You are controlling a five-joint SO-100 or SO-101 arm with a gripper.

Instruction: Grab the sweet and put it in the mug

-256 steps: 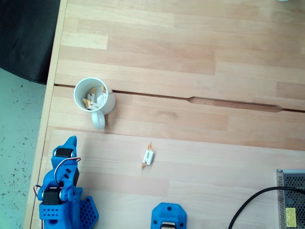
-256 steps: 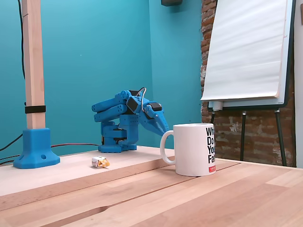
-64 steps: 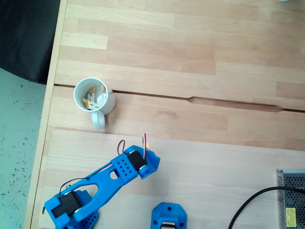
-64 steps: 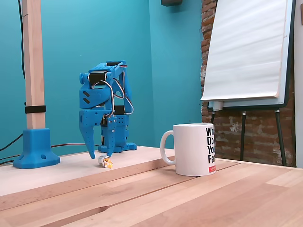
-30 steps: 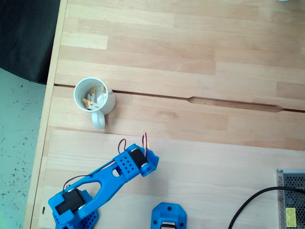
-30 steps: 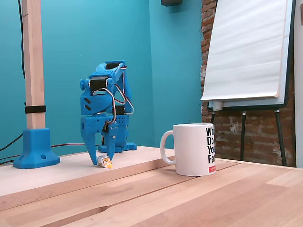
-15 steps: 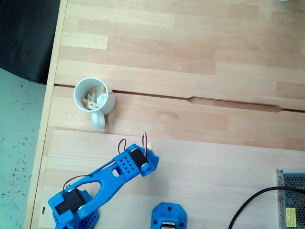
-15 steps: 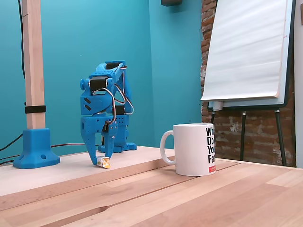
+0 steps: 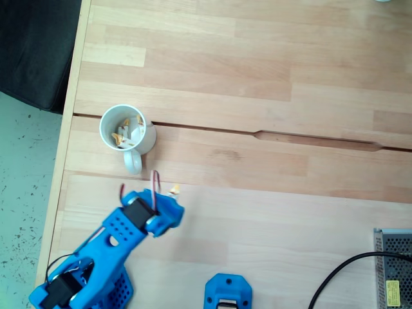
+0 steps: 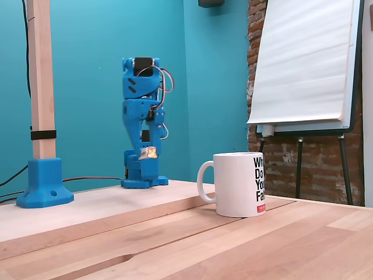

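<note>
The sweet (image 10: pixel 148 153) hangs well above the table, pinched between the fingers of my blue gripper (image 10: pixel 146 155), which is shut on it. From above, only one orange wrapper end of the sweet (image 9: pixel 174 190) pokes out past the gripper (image 9: pixel 168 197). The white mug (image 9: pixel 127 129) stands up and to the left of the gripper in that view, handle pointing toward the arm, with several wrapped sweets lying inside. In the side-on fixed view the mug (image 10: pixel 239 184) carries black lettering and stands to the right of the arm.
A blue bracket (image 9: pixel 228 293) sits at the table's front edge, and a metal mesh box (image 9: pixel 393 267) with a black cable at the lower right. A wooden post in a blue foot (image 10: pixel 44 189) stands left. A long groove (image 9: pixel 309 138) crosses the table.
The gripper closed on the sweet, lifted it off the table and swung left toward the mug in the top-down view. The mug has not moved.
</note>
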